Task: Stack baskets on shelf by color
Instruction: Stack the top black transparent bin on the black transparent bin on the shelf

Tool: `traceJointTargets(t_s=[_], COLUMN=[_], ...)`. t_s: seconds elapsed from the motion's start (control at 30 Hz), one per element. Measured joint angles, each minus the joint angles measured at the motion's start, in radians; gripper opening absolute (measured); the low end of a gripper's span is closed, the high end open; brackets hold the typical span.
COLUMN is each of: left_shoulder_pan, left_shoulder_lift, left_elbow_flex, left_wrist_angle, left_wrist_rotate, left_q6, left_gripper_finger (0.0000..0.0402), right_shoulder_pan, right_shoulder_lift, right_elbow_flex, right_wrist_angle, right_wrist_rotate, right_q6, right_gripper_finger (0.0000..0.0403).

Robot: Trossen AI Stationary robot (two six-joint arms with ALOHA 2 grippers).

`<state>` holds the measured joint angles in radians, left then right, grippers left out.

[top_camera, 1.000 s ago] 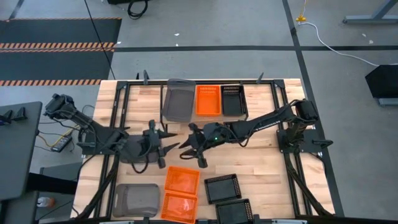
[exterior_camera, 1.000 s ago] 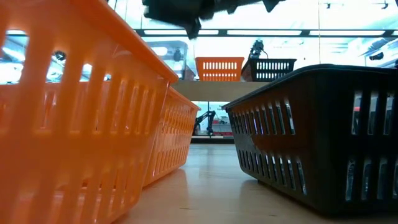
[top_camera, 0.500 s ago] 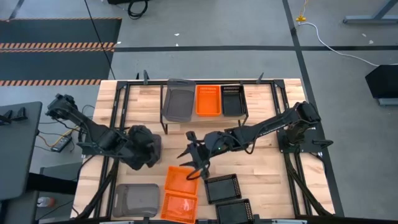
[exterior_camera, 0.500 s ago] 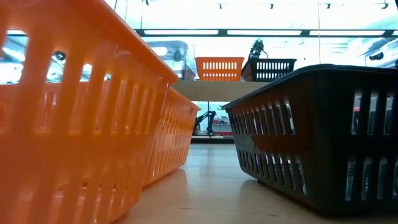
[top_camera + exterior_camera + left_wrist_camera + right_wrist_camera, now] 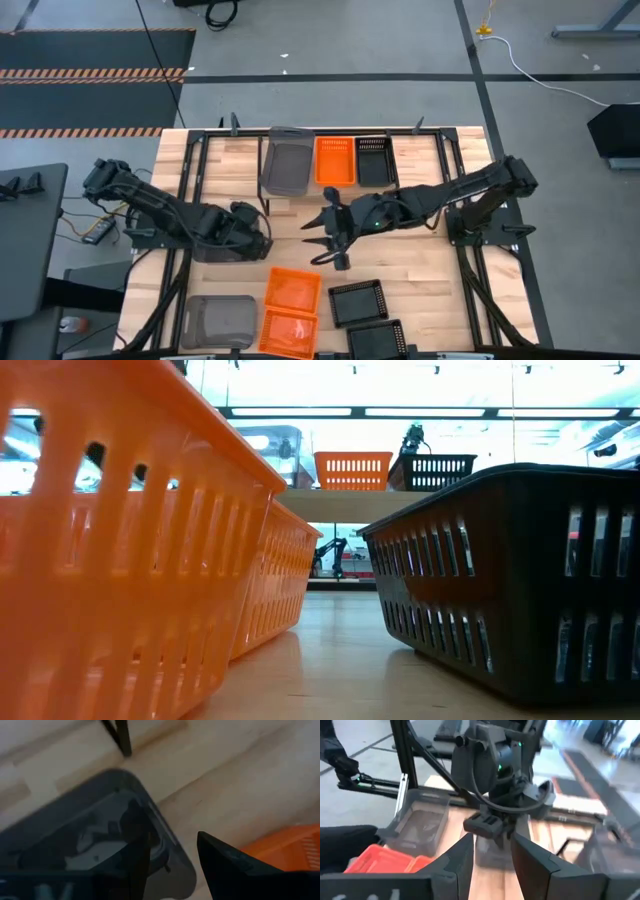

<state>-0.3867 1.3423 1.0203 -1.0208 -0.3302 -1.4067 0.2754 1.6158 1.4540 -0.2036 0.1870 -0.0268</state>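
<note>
Start at the left: your left pincer (image 5: pixel 255 238) sits low over a grey basket (image 5: pixel 215 243) on the worktop (image 5: pixel 420 265). In the left wrist view its fingers (image 5: pixel 235 865) straddle that basket's near wall, 1 inside and 1 outside, set wide with the rim between them, so this looks like a rim grasp being lined up. Whether the pads already press the wall, I cannot tell.

Nearer the front edge lie a 2nd grey basket (image 5: pixel 218 322), then 2 orange baskets (image 5: pixel 292 289) just beside each other, then 2 black baskets (image 5: pixel 358 302). They wait here as the unsorted stock.

At the middle, your right pincer (image 5: pixel 325 240) hovers above bare worktop between the shelf and the orange baskets, fingers apart and holding nothing. Its wrist view looks straight across at the left arm, so keep them clear of each other.

At the back, the shelf (image 5: pixel 330 186) carries 1 grey, 1 orange and 1 black basket side by side, each starting 1 colour stack.
</note>
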Motion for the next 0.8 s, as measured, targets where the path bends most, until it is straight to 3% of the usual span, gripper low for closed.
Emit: traceJointTargets(t_s=[0.17,0.5,0.67,0.8], left_shoulder_pan=[0.055,0.100,0.100,0.100], left_shoulder_lift=[0.075,0.201,0.273,0.298], left_elbow_flex=[0.000,0.000,0.000,0.000], left_wrist_angle=[-0.002,0.024,0.042,0.025], left_wrist_rotate=[0.069,0.078,0.117,0.167], left_q6=[0.004,0.006,0.109,0.143], left_gripper_finger=[0.0172,0.0172,0.0171,0.0137], right_shoulder_pan=[0.006,-0.026,-0.030,-0.028], right_shoulder_lift=[-0.033,-0.055,-0.055,-0.055], right_elbow_flex=[-0.041,-0.047,-0.047,-0.047], right_wrist_angle=[-0.070,-0.091,-0.140,-0.169], right_wrist_rotate=[0.003,0.030,0.030,0.037], right_q6=[0.046,0.015,0.038,0.071], right_gripper_finger=[0.0136,0.0136,0.0136,0.0136])
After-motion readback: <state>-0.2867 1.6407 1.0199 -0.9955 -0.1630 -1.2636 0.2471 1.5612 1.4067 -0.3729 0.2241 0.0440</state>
